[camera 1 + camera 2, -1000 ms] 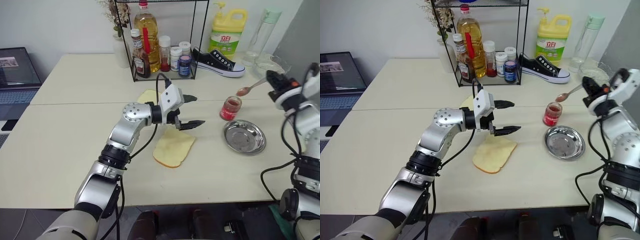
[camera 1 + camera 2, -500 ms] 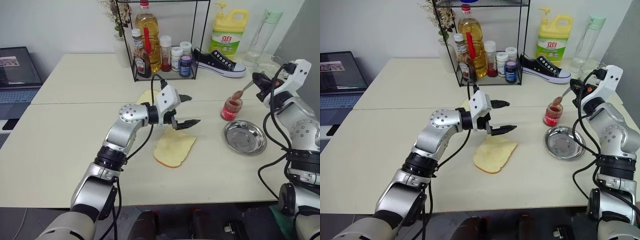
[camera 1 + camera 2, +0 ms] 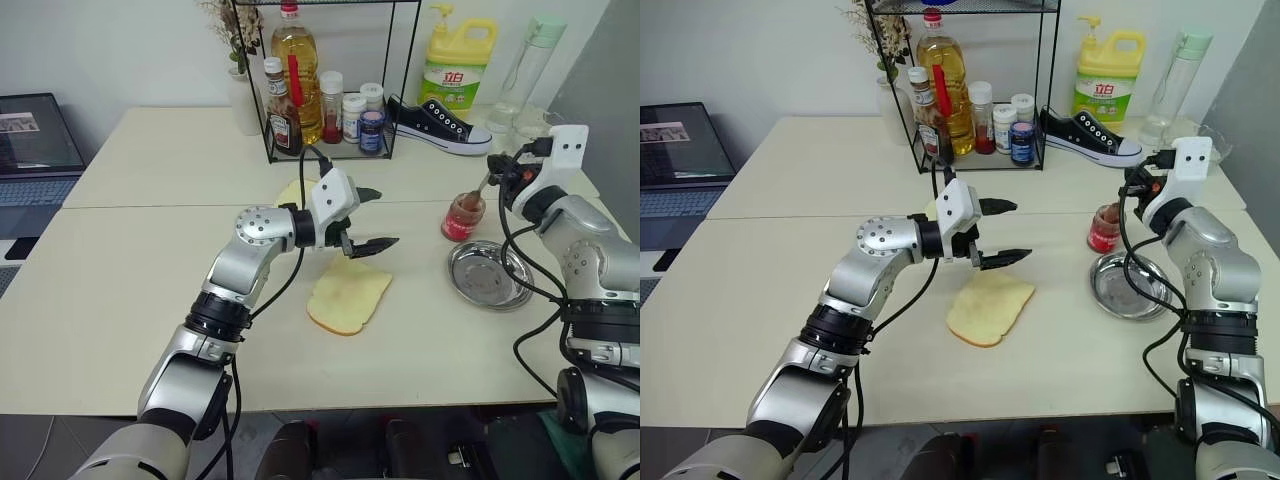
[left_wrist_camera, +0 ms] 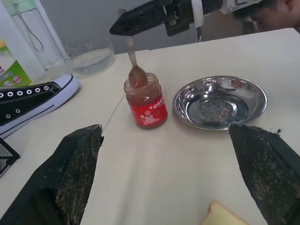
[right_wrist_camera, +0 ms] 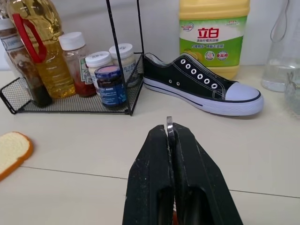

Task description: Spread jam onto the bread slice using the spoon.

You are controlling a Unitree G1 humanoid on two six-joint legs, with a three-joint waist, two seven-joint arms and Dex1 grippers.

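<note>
The bread slice [image 3: 348, 297] lies flat on the table in front of me, pale yellow with a tan crust. High above its far edge my left gripper [image 3: 385, 217] hovers open and empty, pointing right. The small jar of red jam [image 3: 463, 216] stands to the right beside a steel dish. My right gripper [image 3: 500, 168] is shut on the thin handle of the spoon [image 4: 133, 56], which hangs down steeply. The spoon's reddish bowl [image 4: 137, 77] sits in the mouth of the jam jar [image 4: 145, 103]. In the right wrist view the black fingers [image 5: 154, 159] pinch the handle edge.
A round steel dish [image 3: 489, 273] lies right of the bread. A smaller bread slice [image 3: 293, 190] rests behind my left arm. At the back stand a wire rack of bottles [image 3: 320, 110], a black shoe [image 3: 437, 125] and a yellow detergent bottle [image 3: 455, 65]. A laptop [image 3: 35, 140] sits far left.
My right gripper rolled and sank slightly, tipping the spoon from nearly level above the jar to steeply down with its bowl in the jar mouth. The left arm stayed put.
</note>
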